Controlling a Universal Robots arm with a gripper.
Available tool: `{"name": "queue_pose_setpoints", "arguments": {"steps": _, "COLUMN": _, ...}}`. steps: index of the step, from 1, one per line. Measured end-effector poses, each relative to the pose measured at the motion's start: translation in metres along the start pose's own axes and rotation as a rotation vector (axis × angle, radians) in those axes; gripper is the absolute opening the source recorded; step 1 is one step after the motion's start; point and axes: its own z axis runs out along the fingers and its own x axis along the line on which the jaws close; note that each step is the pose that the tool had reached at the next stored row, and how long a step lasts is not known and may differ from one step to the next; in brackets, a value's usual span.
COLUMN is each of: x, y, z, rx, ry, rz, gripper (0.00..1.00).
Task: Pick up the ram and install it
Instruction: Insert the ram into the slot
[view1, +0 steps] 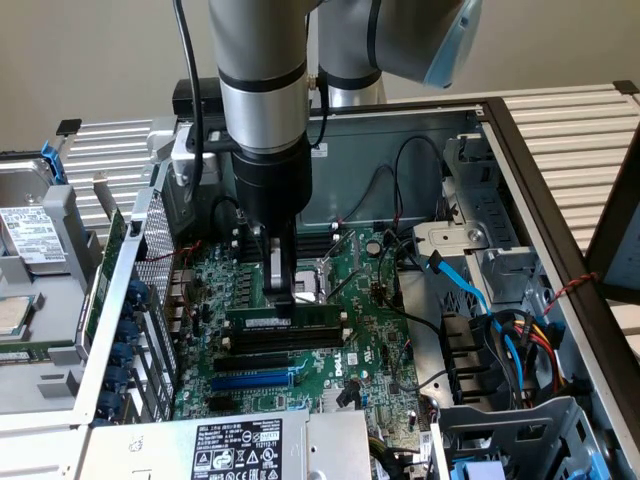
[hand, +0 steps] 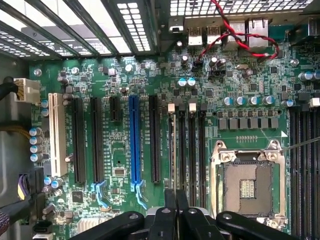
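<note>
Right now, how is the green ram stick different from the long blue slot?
The ram is green with a white label; the blue slot is plain blue. The ram stands up on its edge under the hand; the blue slot lies low on the board, empty. Both are long, narrow, and lie parallel.

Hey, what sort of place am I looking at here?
Most likely a bench for computer assembly or repair. The views look into an opened desktop case, with a green motherboard, an empty processor socket and a ram stick at the black slots.
</note>
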Motion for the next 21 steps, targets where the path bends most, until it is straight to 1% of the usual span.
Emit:
{"name": "queue_pose_setpoints", "arguments": {"steps": 9, "x": 0.0004, "y": -0.0001, "z": 0.0014, "rx": 0.0, "ry": 0.0, "rz": 0.0, "gripper": 0.12}}
{"name": "queue_pose_setpoints", "arguments": {"steps": 13, "x": 0.0002, "y": -0.0024, "z": 0.0018, "rx": 0.0001, "ry": -0.0001, "rz": 0.0, "gripper": 0.12}}
{"name": "queue_pose_setpoints", "arguments": {"steps": 21, "x": 0.0001, "y": -0.0026, "z": 0.0022, "rx": 0.0002, "ry": -0.0001, "rz": -0.004, "gripper": 0.12}}
